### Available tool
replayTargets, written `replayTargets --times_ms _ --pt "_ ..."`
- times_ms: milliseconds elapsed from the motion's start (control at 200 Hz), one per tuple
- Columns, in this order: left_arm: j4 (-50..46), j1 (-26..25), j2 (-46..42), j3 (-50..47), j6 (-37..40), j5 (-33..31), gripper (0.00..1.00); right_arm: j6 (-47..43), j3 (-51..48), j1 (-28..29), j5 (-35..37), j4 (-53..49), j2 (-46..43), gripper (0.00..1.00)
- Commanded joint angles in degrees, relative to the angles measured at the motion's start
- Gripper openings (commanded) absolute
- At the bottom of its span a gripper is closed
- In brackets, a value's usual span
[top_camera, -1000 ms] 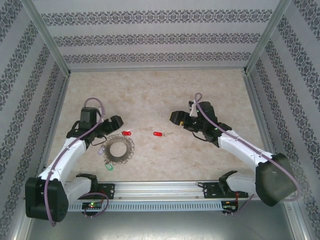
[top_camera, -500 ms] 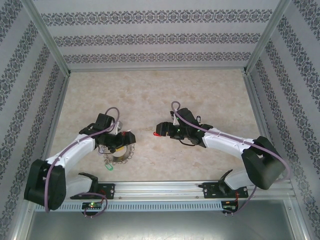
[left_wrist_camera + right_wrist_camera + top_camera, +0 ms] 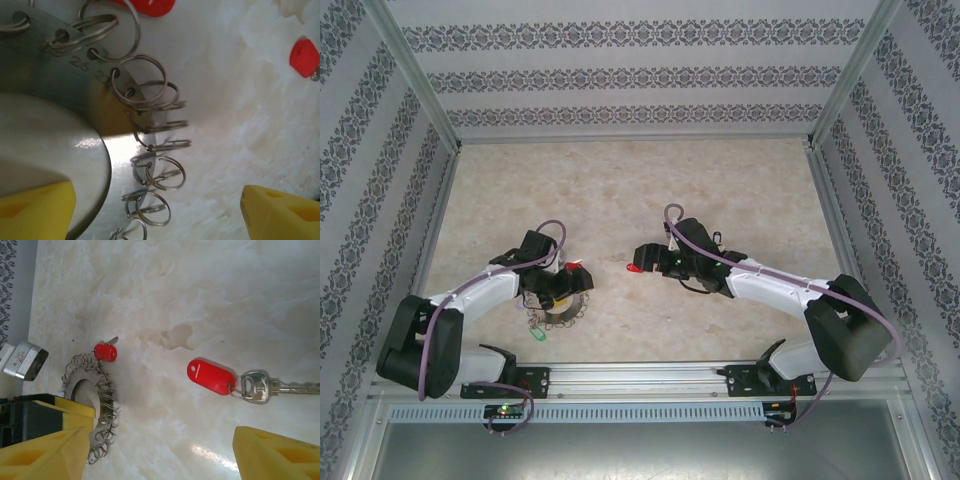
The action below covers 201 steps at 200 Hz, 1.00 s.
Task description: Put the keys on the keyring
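Note:
The keyring [image 3: 576, 308] lies flat near the left arm, a grey ring [image 3: 60, 75] fringed with small wire loops [image 3: 160, 172]. My left gripper [image 3: 563, 290] is low over it and open: one yellow fingertip [image 3: 35, 210] is over the hole, the other [image 3: 280, 212] is outside the loops. One red-headed key [image 3: 576, 267] rests at the ring's far edge [image 3: 106, 352]. The other key [image 3: 211, 376], with its silver blade [image 3: 290, 387], lies on the table just ahead of my open right gripper [image 3: 160, 455], which touches nothing [image 3: 642, 262].
A green tag [image 3: 537, 334] lies at the keyring's near left side. The marble-patterned table [image 3: 640, 190] is fenced by patterned walls [image 3: 640, 75] and metal posts. A rail [image 3: 640, 378] with the arm bases runs along the near edge.
Both arms swung inward and down: the left gripper came over the keyring, the right gripper moved left to the loose key. In the last half second they barely moved.

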Motion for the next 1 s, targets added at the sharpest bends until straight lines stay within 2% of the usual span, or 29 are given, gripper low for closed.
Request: replayTargets --times_ms 0,190,225,450,505,644,724,809,909,999 --pt "3.96 -1.16 2.66 0.28 -0.88 0.05 0.86 -0.62 -1.68 0.33 1.35 1.93 -1.0 0.76" --pt "8.57 -3.5 6.6 1.67 -0.99 3.9 0.82 -6.32 -3.42 0.36 2.08 2.3 -1.81 0.71" --pt "9.07 -4.16 7.41 2.33 -0.95 4.73 0.79 -7.63 -3.84 0.29 2.42 2.32 -2.04 0.7" --pt "9.8 -7.68 8.17 5.46 -1.13 5.81 0.76 -17.26 -7.86 0.45 2.17 4.36 -4.4 0.6" --pt "10.44 -7.92 8.45 5.49 -1.44 6.33 0.76 -19.92 -9.34 0.5 1.23 6.13 -5.21 0.56" --pt "13.78 -8.42 8.44 5.49 -1.97 9.91 0.76 -26.87 -13.25 1.4 -0.77 12.03 -7.24 0.54" --pt "15.44 -8.45 8.08 5.3 -1.86 11.5 0.75 -33.87 -14.62 2.91 -2.23 15.66 -7.24 0.53" --pt "14.39 -8.53 5.67 5.04 -1.81 8.48 0.76 -41.07 -13.61 4.91 -3.51 15.9 -5.57 0.5" --pt "7.83 -8.24 1.6 5.42 -1.79 -1.16 0.77 -48.2 -11.91 6.25 -7.07 16.67 -1.9 0.45" --pt "5.59 -7.73 -4.06 3.98 -3.75 -7.56 0.78 -52.36 -9.45 6.27 -8.52 16.7 2.36 0.41"
